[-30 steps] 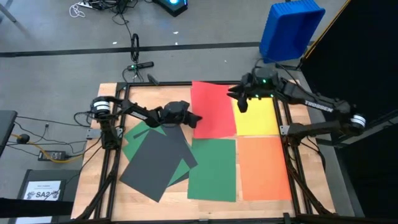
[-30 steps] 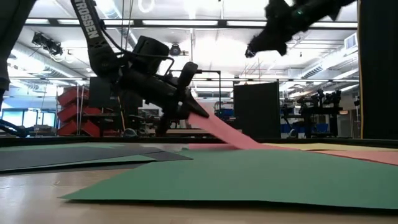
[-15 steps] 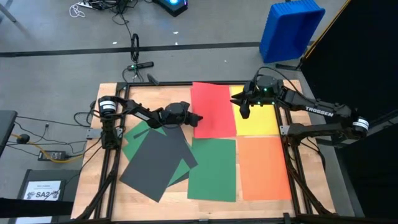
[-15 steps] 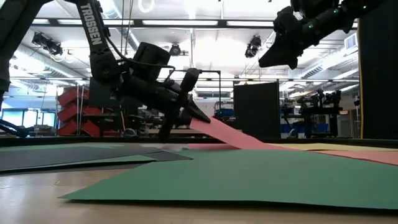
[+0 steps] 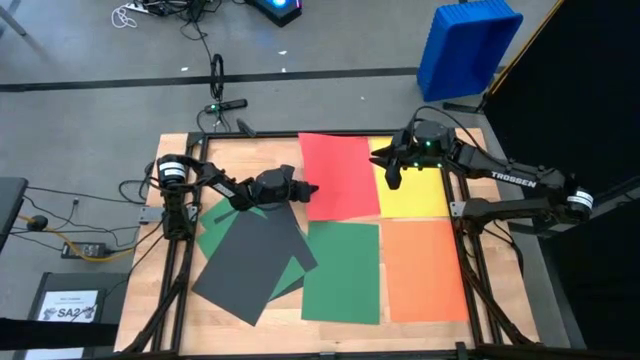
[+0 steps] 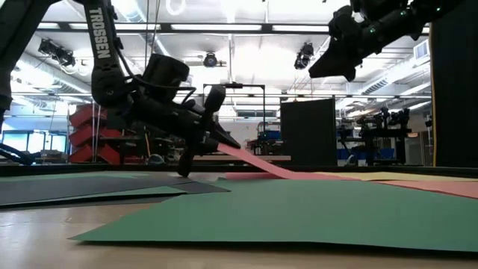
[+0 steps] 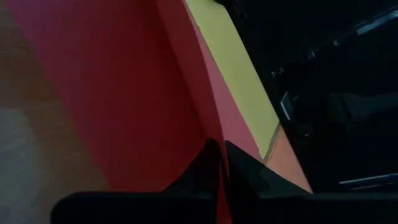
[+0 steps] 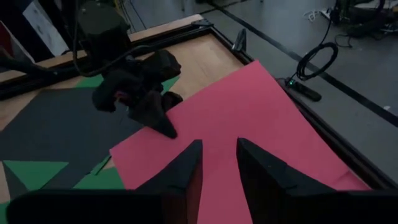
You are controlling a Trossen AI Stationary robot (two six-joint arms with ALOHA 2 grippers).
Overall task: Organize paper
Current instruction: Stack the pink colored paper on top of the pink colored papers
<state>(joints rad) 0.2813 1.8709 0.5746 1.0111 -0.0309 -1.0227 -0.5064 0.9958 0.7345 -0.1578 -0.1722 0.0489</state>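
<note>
The left gripper pinches the red sheet at its nine-o'clock edge — lifting that side, likely to drag it square beside the yellow sheet. The right gripper hovers above their seam, fingers narrowly parted — holding nothing.

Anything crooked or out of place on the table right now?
Yes. The dark grey paper sheet lies diagonally over a green sheet on the table's left side, unlike the squared-up yellow, orange and green sheets. The red paper sheet is skewed, its edge lifted off the table by the shut left gripper.
</note>
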